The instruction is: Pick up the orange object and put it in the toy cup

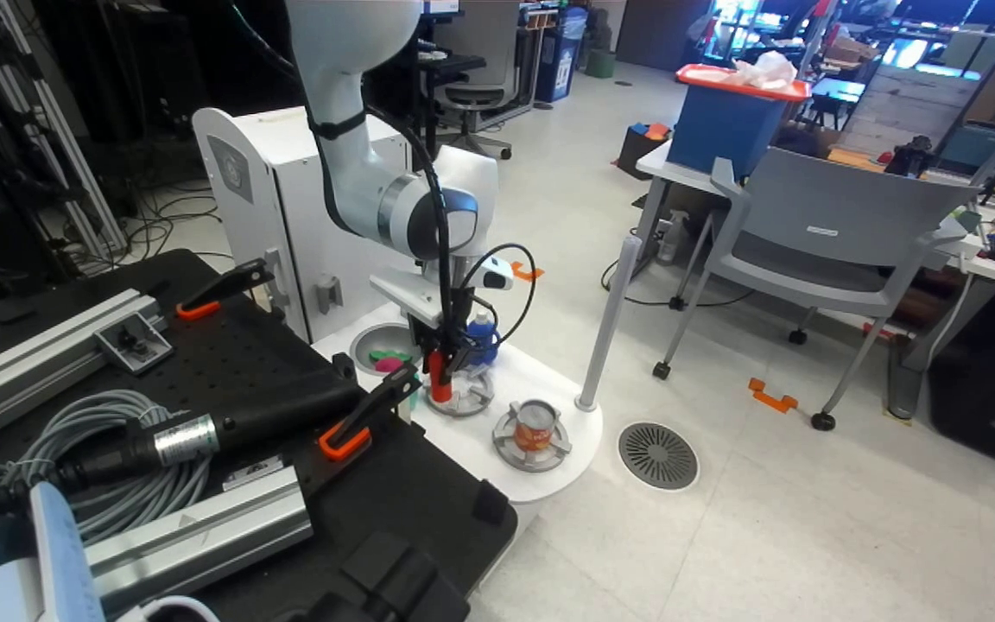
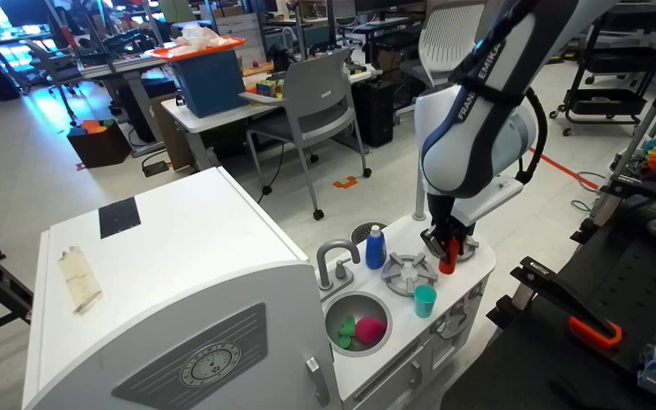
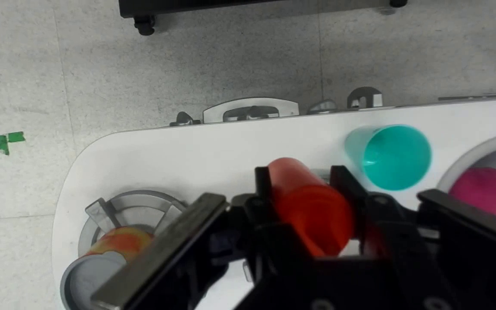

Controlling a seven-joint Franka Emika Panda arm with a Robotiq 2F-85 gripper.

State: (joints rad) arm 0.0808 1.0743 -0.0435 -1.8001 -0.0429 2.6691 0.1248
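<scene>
The orange object is a red-orange cup (image 3: pixel 312 209); it also shows in both exterior views (image 1: pixel 440 386) (image 2: pixel 449 263). My gripper (image 3: pixel 300 170) has its black fingers closed on both sides of it near the rim. The gripper shows in both exterior views (image 1: pixel 439 356) (image 2: pixel 450 242), pointing down. The cup appears to be held above the white counter, between the two burners near the front edge. The toy cup is teal (image 3: pixel 396 157), upright and open on the counter between burner and sink, right of my gripper in the wrist view. It shows in an exterior view (image 2: pixel 425 300).
A can with an orange label (image 1: pixel 534 428) stands on the outer burner (image 1: pixel 506 449). The inner burner (image 2: pixel 409 273) lies near the teal cup. A blue bottle (image 2: pixel 375 247) and faucet (image 2: pixel 336 250) stand behind. The sink (image 2: pixel 385 344) holds a pink-and-green toy (image 2: pixel 369 330). A grey post (image 1: pixel 610 324) rises from the counter.
</scene>
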